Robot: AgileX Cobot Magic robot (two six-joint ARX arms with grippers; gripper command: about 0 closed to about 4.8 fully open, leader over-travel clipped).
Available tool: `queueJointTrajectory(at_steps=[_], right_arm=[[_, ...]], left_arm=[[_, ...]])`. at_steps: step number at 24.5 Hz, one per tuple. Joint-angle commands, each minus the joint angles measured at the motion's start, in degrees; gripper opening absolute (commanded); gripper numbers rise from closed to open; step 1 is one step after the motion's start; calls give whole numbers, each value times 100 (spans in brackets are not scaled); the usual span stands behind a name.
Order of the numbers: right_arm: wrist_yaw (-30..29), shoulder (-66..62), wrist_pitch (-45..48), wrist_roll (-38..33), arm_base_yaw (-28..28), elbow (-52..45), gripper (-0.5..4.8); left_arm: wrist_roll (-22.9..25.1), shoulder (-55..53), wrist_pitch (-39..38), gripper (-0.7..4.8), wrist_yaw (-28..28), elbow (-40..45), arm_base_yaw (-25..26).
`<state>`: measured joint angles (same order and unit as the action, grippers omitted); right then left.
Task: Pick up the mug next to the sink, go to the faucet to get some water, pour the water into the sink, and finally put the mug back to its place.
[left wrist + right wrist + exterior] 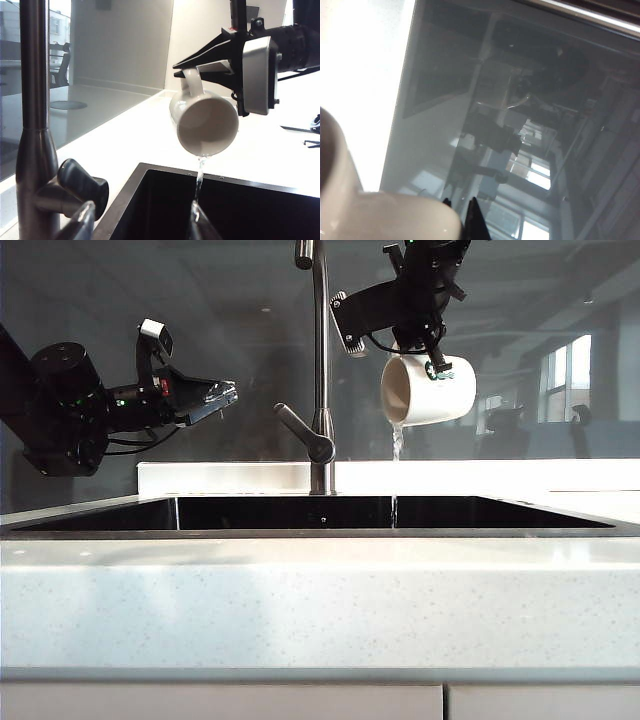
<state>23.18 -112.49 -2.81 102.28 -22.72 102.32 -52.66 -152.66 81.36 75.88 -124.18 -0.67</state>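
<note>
Overhead, right gripper [436, 360] clamped on the handle of the white ceramic mug [428, 390], mug tipped on its side with the mouth facing the tall brushed-steel gooseneck faucet [320, 370]. Thin stream of water [397, 445] falling from the mug's lower lip into the wide rectangular black basin of the sink [300, 515], set in the speckled white stone counter [320, 610]. Seen from the left wrist: same mug [205, 122] hanging above the sink's far edge, handle pinched between the right gripper's [200, 65] dark fingers [210, 50], water [200, 180] trailing down past the rim. Left gripper [215, 400] held level on the other side of the faucet, well apart from the mug, jaws spread and empty, pointing toward the faucet's slanted dark lever handle [300, 430]. Lever [82, 185] and steel column [32, 125] close by in the left wrist view. From the right wrist: only a curved white slice of the mug [385, 215] against dark reflective glass.
</note>
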Motion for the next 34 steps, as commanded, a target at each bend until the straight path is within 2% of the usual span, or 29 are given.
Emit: queueJointTrajectory(at_steps=[1, 5, 10, 16, 20, 21, 22, 23, 25, 26, 27, 31, 32, 34], right_arm=[[-26, 177, 354, 199, -17, 79, -9], [-35, 214, 223, 192, -17, 79, -9], [-83, 352, -466, 192, -17, 74, -9], [-105, 389, -468, 188, -17, 74, -9], [-76, 389, -527, -334, -17, 63, -9], [-76, 398, -632, -1287, -17, 66, -9], [-52, 398, -688, -1939, -17, 63, -9], [105, 396, -822, -2957, -15, 66, -9], [286, 396, -1161, -4286, 11, 63, -9], [267, 398, -1318, -4625, 44, 63, -9], [162, 398, -1705, -5364, 142, 59, -9], [-811, 439, -2181, -6767, 435, -153, -9], [-1322, 527, -2146, -7215, 597, -358, -9], [-1893, 776, -1602, -7794, 857, -905, -9]], left_arm=[[-125, 42, 188, 240, -15, -15, -9], [-138, 42, 188, 241, -20, -13, -17], [-223, 42, 188, 240, -20, -13, -20], [-227, 42, 188, 240, -22, -13, -20], [-227, 42, 186, 241, -22, -13, -20], [-229, 42, 188, 240, -20, -13, -20], [-240, 42, 188, 241, -20, -13, -20], [-243, 42, 186, 240, -20, -13, -20], [-243, 42, 188, 240, -24, -13, -20], [-243, 42, 188, 240, -26, -13, -20], [-243, 42, 188, 240, -26, -13, -20], [-243, 42, 186, 240, -24, -13, -20], [-251, 42, 188, 240, -20, -13, -20], [-367, 42, 188, 240, -20, -13, -20]])
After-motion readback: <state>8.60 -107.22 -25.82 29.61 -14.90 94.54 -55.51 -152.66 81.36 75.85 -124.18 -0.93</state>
